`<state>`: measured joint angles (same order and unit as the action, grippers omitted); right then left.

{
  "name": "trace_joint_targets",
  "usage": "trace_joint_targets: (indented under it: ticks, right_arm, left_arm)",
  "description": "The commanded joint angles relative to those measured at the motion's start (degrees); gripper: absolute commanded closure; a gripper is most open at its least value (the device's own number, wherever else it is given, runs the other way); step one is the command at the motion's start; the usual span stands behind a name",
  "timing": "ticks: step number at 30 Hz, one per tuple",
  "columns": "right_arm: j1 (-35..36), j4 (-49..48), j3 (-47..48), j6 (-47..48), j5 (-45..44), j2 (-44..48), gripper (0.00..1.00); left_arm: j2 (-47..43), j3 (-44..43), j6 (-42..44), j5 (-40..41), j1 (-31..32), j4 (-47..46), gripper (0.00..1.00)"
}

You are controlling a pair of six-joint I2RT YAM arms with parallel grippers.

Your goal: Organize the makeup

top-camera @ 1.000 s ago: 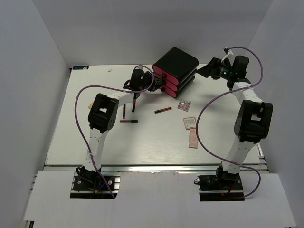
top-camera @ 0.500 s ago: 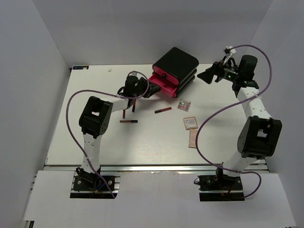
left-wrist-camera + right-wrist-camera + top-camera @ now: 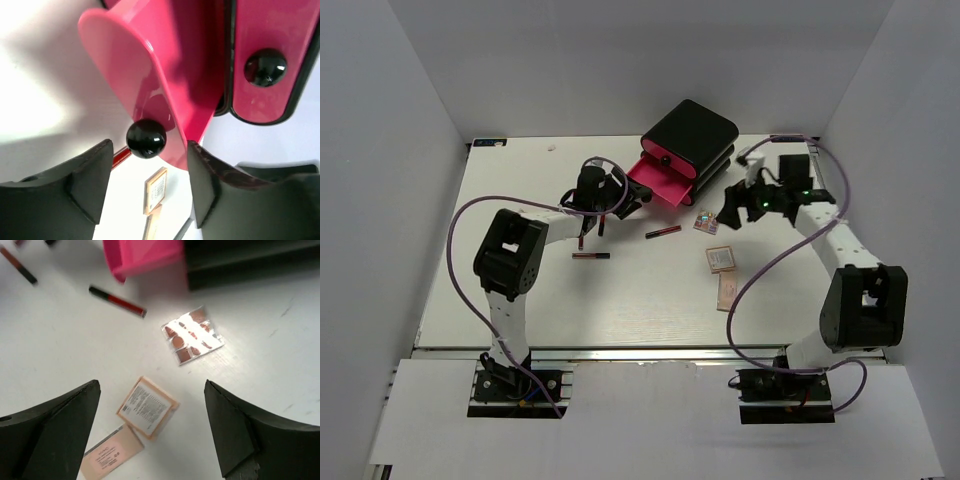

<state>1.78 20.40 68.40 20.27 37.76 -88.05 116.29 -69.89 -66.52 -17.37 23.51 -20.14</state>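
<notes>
The makeup lies on the white table: dark-red sticks (image 3: 663, 231) (image 3: 591, 256) (image 3: 582, 238), a shiny palette (image 3: 707, 221), a square beige palette (image 3: 720, 258) and a flat pink one (image 3: 727, 292). The black box (image 3: 690, 140) has its middle pink drawer (image 3: 658, 180) pulled out. My left gripper (image 3: 632, 196) is open at that drawer's black knob (image 3: 146, 138), which sits between the fingers with a gap on each side. My right gripper (image 3: 730, 210) hangs open and empty above the beige palette (image 3: 148, 406), with the shiny palette (image 3: 192, 335) and a stick (image 3: 117, 302) beyond.
The top and bottom pink drawers are shut; one (image 3: 265, 67) shows its knob in the left wrist view. The box stands at the back of the table (image 3: 520, 290), near the rear wall. Purple cables loop from both arms.
The left gripper drew the middle drawer out toward the left front, then opened off the knob. The right arm swung from beside the box down over the palettes.
</notes>
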Motion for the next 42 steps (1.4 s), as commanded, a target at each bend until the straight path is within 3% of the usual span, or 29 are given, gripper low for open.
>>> trace_joint_targets:
  ticks: [1, 8, 9, 12, 13, 24, 34, 42]
  right_arm:
    - [9.5, 4.9, -4.6, 4.1, -16.7, 2.9, 0.11]
    - [21.2, 1.8, -11.0, -13.0, -45.9, 2.3, 0.1]
    - [22.1, 2.0, -11.0, -14.8, -46.9, 1.8, 0.11]
    - [23.4, 2.4, -10.2, -16.8, -51.8, -0.1, 0.1]
    - [23.4, 2.9, -9.6, -17.2, -52.2, -1.7, 0.1]
    - [23.4, 5.3, -5.8, -21.9, -48.0, -10.1, 0.11]
    - [19.1, 5.7, -9.9, -24.8, -41.7, -12.8, 0.12]
    - [18.2, 2.1, -12.4, -22.7, -42.7, -14.0, 0.15]
  left_arm:
    - [-5.1, -0.1, 3.1, 1.0, 0.5, 4.3, 0.29]
    - [-15.2, 1.6, 10.3, 5.8, -0.3, 14.5, 0.15]
    - [-16.8, 2.2, 11.1, 7.6, -0.6, 16.1, 0.09]
    - [-23.3, 4.8, 13.9, 10.6, -2.0, 22.0, 0.07]
    - [-26.3, 5.4, 14.4, 11.2, -3.1, 25.0, 0.02]
    - [-47.9, 17.2, 20.4, 14.9, -17.5, 39.0, 0.02]
    - [-54.9, 21.1, 21.8, 16.6, -20.6, 44.2, 0.02]
    - [-55.2, 20.2, 22.8, 16.6, -22.1, 45.3, 0.02]
